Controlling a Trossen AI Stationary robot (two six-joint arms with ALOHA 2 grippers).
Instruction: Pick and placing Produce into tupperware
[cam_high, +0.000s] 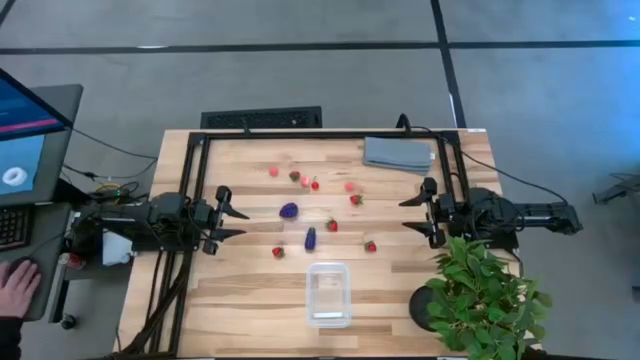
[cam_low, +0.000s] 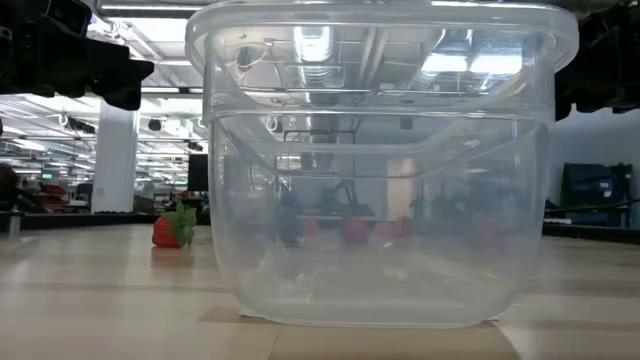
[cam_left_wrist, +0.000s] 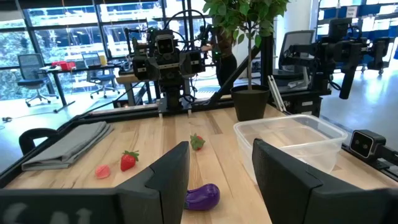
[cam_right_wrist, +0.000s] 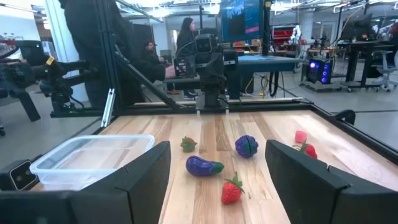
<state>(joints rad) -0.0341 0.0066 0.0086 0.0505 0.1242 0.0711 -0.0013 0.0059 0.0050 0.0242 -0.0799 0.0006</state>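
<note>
Produce scattered loose across the middle of the wooden table (cam_high: 260, 300): round dark purple piece (cam_high: 289, 210), elongated purple piece (cam_high: 310, 238), red strawberries near them (cam_high: 331, 225) (cam_high: 370, 245) (cam_high: 278, 252) (cam_high: 355, 199), pink and brownish bits farther back (cam_high: 273, 171) (cam_high: 295, 176). None held, none inside the tupperware.

Tupperware (cam_high: 328, 293) clear, upright, at the near edge of the table, apart from the fruit; seen up close in the low view (cam_low: 380, 170) with one strawberry (cam_low: 172, 230) behind it to one side.

Left gripper (cam_high: 240, 212) at the table's left side, above the surface, fingers (cam_left_wrist: 168, 177) apart with nothing between them, elongated purple piece (cam_left_wrist: 202, 196) lying on the wood beyond.

Right gripper (cam_high: 404, 214) at the right side, fingers (cam_right_wrist: 146, 174) spread wide, gripping nothing, facing the fruit.

Folded grey cloth (cam_high: 398, 154) at the far right corner. Potted plant (cam_high: 480, 295) at the near right corner. Person's hand (cam_high: 15, 285) resting by a keyboard off the table's left.
</note>
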